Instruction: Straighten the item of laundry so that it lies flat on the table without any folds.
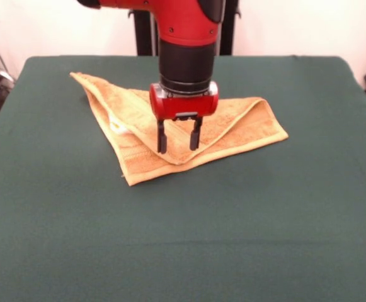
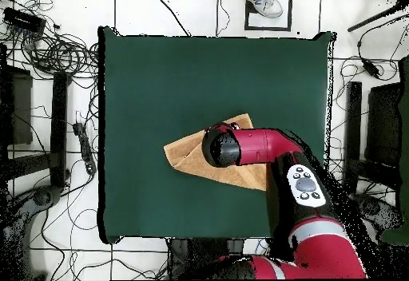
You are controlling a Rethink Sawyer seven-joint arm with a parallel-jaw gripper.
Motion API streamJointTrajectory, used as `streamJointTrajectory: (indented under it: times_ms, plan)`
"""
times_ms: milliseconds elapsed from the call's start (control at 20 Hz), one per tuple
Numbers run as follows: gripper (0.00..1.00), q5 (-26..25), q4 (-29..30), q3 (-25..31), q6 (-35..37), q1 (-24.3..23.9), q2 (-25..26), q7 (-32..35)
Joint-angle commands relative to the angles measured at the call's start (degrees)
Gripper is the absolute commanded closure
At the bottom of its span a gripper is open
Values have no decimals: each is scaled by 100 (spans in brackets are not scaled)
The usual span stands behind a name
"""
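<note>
A small orange-tan terry hand towel [image 1: 233, 126] lies on a big table with a dark green cloth top [image 1: 183, 239]. The towel sits on the far half of the table, close to the side where the robot stands. It is not flat. It is folded over itself, so it looks like a wide, pointy shape. One corner points to the far left of the front view. One corner points to the right. A third corner points toward the camera. A top layer of towel lies over a bottom layer, and the hemmed edges show as pale lines along the sides. A bit of white peeks out at a fold on the left part of the towel.

The red and black robot arm [image 1: 186, 38] comes down from above, right over the middle of the towel. Its gripper [image 1: 179, 146] has two thin black fingers [image 1: 162, 139] that point straight down. The fingers are spread apart, with a gap between them, and nothing is between them. The tips are just above the top fold of the towel or touching it; which one is hard to tell.

From above, the arm [image 2: 264, 146] covers the middle of the towel [image 2: 188, 156]. A person's shoe [image 2: 260, 1] shows at the top edge, on the floor past the table.
</note>
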Motion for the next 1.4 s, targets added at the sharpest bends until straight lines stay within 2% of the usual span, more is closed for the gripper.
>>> streamJointTrajectory:
  times_ms: [50, 350, 400, 1050, 1400]
  plan:
    - [0, 205, -220, 143, 96, 354, 684, 807]
    - [0, 186, -298, 98, 43, 403, 748, 809]
    - [100, 146, -300, 80, -5, 416, 740, 790]
    - [100, 332, -157, 151, 295, 322, 522, 693]
    - [100, 517, 299, 162, 743, 364, -215, 650]
